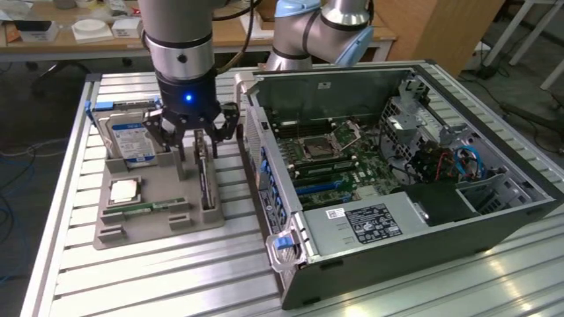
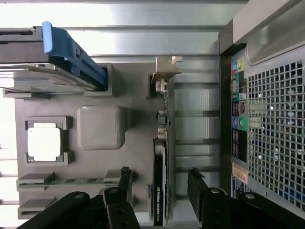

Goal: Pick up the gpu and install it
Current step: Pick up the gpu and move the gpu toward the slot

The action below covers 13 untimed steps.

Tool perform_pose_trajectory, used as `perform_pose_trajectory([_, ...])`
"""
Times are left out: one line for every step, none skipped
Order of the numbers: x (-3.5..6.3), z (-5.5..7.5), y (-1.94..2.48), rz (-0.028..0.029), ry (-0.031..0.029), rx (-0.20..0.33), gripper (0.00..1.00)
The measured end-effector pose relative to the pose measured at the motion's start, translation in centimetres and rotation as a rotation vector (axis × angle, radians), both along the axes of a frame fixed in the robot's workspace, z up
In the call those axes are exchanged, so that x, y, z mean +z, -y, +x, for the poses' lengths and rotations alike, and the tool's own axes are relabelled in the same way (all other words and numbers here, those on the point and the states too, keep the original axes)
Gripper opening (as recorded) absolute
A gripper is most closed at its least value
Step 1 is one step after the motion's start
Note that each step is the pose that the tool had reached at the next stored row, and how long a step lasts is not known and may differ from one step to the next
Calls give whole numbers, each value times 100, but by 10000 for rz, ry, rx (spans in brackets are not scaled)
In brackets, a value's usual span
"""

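The gpu [image 1: 205,181] is a thin dark card standing on edge in the slot of the grey holder tray [image 1: 154,228] that lies nearest the computer. In the wrist view the gpu [image 2: 159,167] is seen edge-on, with its silver bracket [image 2: 164,71] at the far end. My gripper [image 1: 198,140] hangs just above the card. The gripper [image 2: 160,181] is open, with one black finger [image 2: 125,179] on each side of the card and clear gaps between fingers and card. Nothing is held.
The tray [image 2: 138,138] also holds a hard drive [image 1: 132,139] in a blue caddy [image 2: 71,52], a processor [image 1: 123,190] and a memory stick [image 1: 145,208]. The open computer case [image 1: 397,165] lies close beside the tray on the slatted metal table [image 1: 158,277], its rear panel [image 2: 271,119] facing the tray.
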State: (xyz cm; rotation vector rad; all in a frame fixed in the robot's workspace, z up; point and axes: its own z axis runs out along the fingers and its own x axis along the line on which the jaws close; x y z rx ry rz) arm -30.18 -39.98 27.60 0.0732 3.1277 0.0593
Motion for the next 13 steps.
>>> perform_pose_trajectory([-18, 0, 0, -1, -1, -4, 59])
perform_pose_trajectory([-36, 0, 0, -1, -1, -9, 59])
perform_pose_trajectory([-54, 0, 0, 0, 0, -12, 59])
perform_pose_trajectory([-73, 0, 0, 0, 0, -17, 59])
perform_pose_trajectory([-90, 0, 0, -1, -2, -23, 59])
perform_pose_trajectory([-109, 0, 0, 0, -1, -28, 59])
perform_pose_trajectory([-127, 0, 0, 0, -1, -38, 59])
perform_pose_trajectory([-145, 0, 0, 0, -1, -60, 59])
perform_pose_trajectory([-163, 0, 1, 0, -2, -97, 59])
perform_pose_trajectory([-181, 0, 1, 0, -1, -141, 59])
perform_pose_trajectory([-201, 0, 0, 0, 0, -189, 59])
perform_pose_trajectory([-219, 0, 1, 0, 0, -242, 59])
perform_pose_trajectory([-236, 0, 0, -1, 0, -325, 59])
